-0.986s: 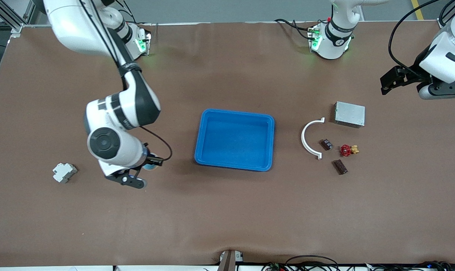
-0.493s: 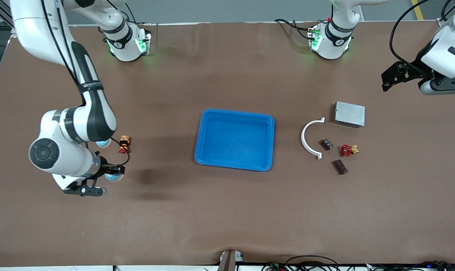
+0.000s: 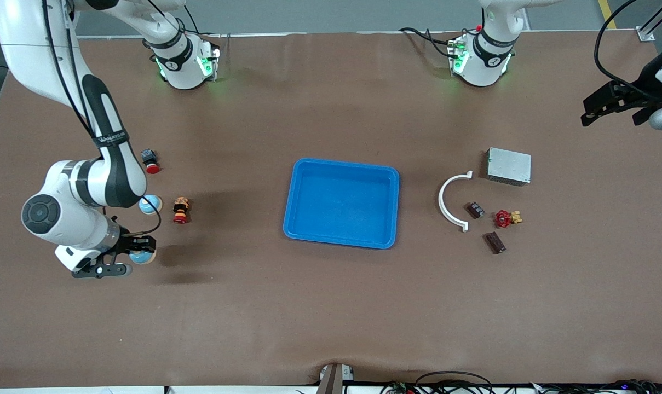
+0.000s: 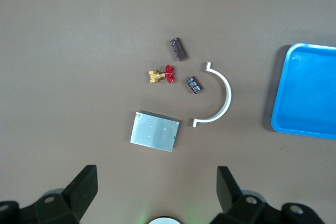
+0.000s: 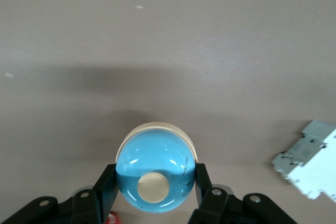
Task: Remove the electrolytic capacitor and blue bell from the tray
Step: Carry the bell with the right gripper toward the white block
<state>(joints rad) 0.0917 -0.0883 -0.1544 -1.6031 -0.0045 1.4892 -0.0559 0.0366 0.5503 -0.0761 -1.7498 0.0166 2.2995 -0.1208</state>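
My right gripper (image 3: 136,256) is shut on a blue dome bell (image 3: 143,255) with a brass button and holds it above the table at the right arm's end. In the right wrist view the bell (image 5: 156,178) fills the gap between the fingers (image 5: 106,182). Two dark capacitors (image 3: 476,209) (image 3: 494,242) lie at the left arm's end, also seen in the left wrist view (image 4: 193,84) (image 4: 178,49). My left gripper (image 3: 610,104) is open and empty, high over the table's edge at its own end; its own view (image 4: 156,192) shows the jaws wide apart.
A blue tray (image 3: 296,186) sits mid-table. A white arc (image 3: 445,205), a silver box (image 3: 508,166) and a red valve (image 3: 506,219) lie by the capacitors. A second blue dome (image 3: 149,204), a red-orange part (image 3: 181,210) and a red button (image 3: 151,161) lie near my right arm. A grey breaker (image 5: 310,166) lies below it.
My right arm has swung toward its own end of the table with the bell in its grip. My left gripper has drawn back toward the table's edge.
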